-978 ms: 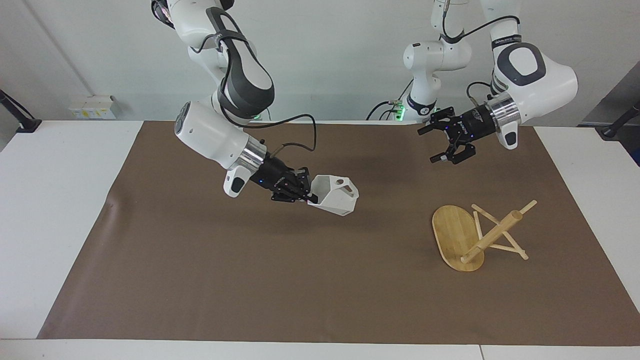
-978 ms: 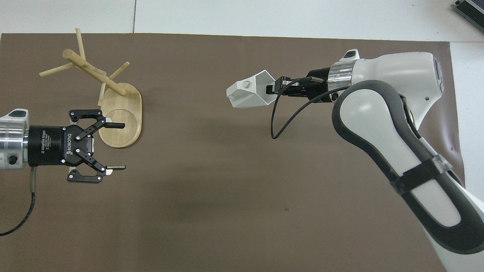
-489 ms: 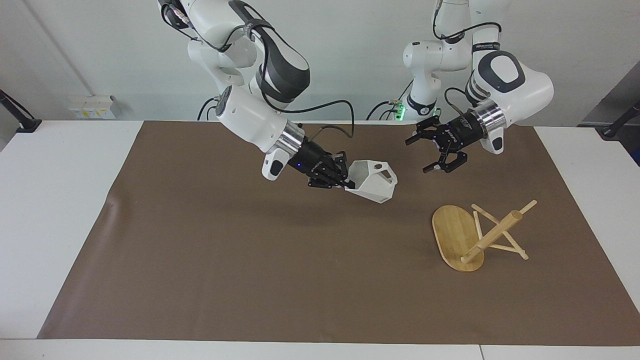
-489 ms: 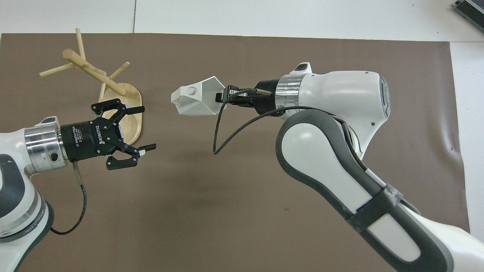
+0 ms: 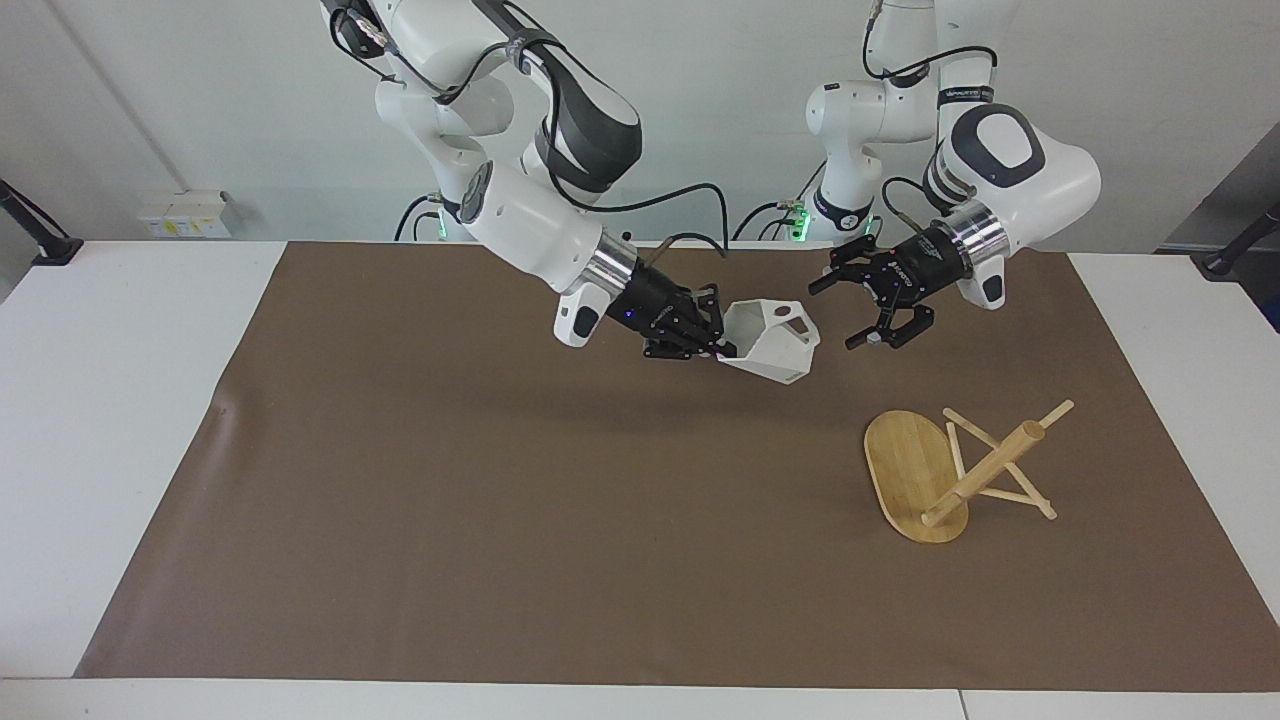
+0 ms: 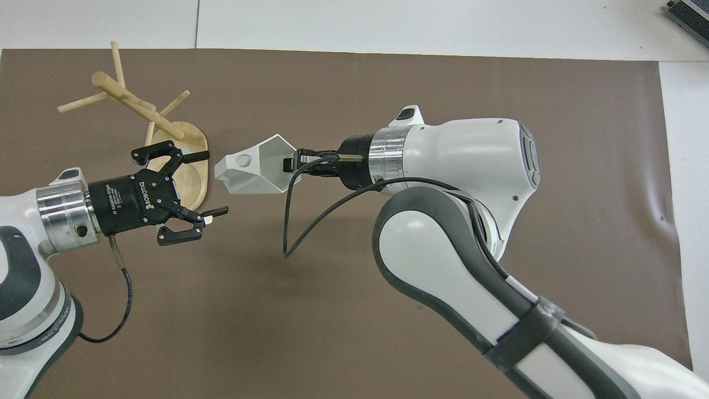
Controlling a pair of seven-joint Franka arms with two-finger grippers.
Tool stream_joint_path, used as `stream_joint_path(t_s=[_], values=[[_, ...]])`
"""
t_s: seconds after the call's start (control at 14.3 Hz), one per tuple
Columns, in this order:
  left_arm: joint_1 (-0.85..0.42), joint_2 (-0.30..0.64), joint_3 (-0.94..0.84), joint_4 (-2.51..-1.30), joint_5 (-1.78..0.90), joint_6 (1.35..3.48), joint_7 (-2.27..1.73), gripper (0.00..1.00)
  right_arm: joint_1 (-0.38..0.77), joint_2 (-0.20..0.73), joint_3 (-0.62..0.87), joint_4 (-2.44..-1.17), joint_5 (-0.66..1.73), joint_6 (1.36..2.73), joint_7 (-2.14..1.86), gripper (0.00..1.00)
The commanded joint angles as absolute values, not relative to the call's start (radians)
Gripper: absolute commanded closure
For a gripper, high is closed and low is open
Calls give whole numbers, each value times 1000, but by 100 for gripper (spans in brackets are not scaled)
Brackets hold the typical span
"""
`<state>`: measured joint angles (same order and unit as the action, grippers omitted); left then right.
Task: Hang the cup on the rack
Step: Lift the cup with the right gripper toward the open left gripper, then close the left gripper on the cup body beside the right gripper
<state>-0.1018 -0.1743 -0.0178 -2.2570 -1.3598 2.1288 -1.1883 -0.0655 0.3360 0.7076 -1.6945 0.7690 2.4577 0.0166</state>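
On the table [image 5: 150, 400] lay a mat [image 5: 500, 520]. The rack [image 5: 960, 470] stood upright at the mat's four o'clock in the facing view. The cup [image 5: 770, 342], held aloft over the mat at the rack's ten o'clock, hung between the right gripper [image 5: 712, 340] and the left gripper [image 5: 855, 312].

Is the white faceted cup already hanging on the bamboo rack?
No, the right gripper holds the white faceted cup in the air, apart from the bamboo rack.
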Motion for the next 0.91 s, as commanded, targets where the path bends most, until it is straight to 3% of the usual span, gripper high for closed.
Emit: stream_joint_path(t_s=[0.0,0.84], values=[[-135,-167,-9,-2267,-1388,2155,-1125,0,-71,339,729,-1684,723,2436,44,100],[-179,-155,-8,-2290,-1382,2152,-1089,0,-74,339,739,-1675,624,2390,106,100]])
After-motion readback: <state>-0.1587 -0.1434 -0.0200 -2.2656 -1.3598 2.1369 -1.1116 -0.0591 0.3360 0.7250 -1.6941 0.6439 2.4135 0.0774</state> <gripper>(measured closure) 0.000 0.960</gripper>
